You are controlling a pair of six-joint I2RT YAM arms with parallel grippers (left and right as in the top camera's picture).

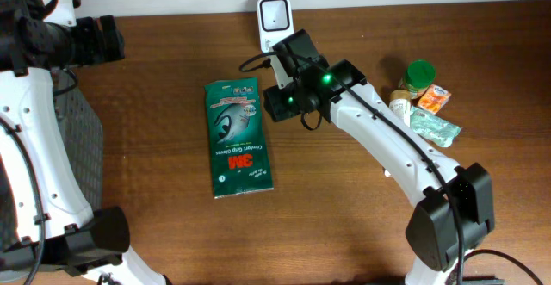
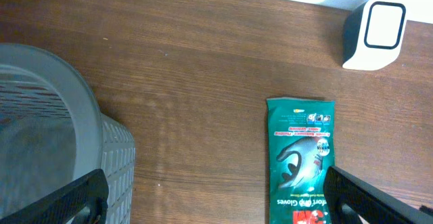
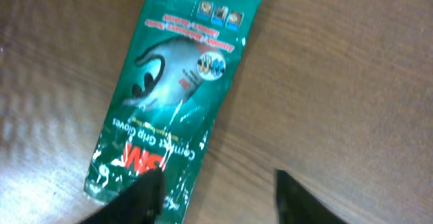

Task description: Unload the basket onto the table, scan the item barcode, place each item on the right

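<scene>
Nearest me on the table (image 1: 138, 130), I see the green glove packet (image 1: 239, 137) lying flat, 3M logo toward me; just beside its far right edge my right gripper (image 3: 216, 183) hangs with jaws apart, nothing between them. Farther back the white scanner (image 1: 274, 20) stands at the table's rear edge; at far left my left gripper (image 2: 216, 187) is spread wide by the grey basket (image 2: 81, 109).

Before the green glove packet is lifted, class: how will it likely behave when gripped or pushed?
The glove packet looks like thin film, so it probably sags if lifted by one edge. Its glossy glare suggests a slippery surface. Lying flat on the table, it should slide, not roll.
</scene>
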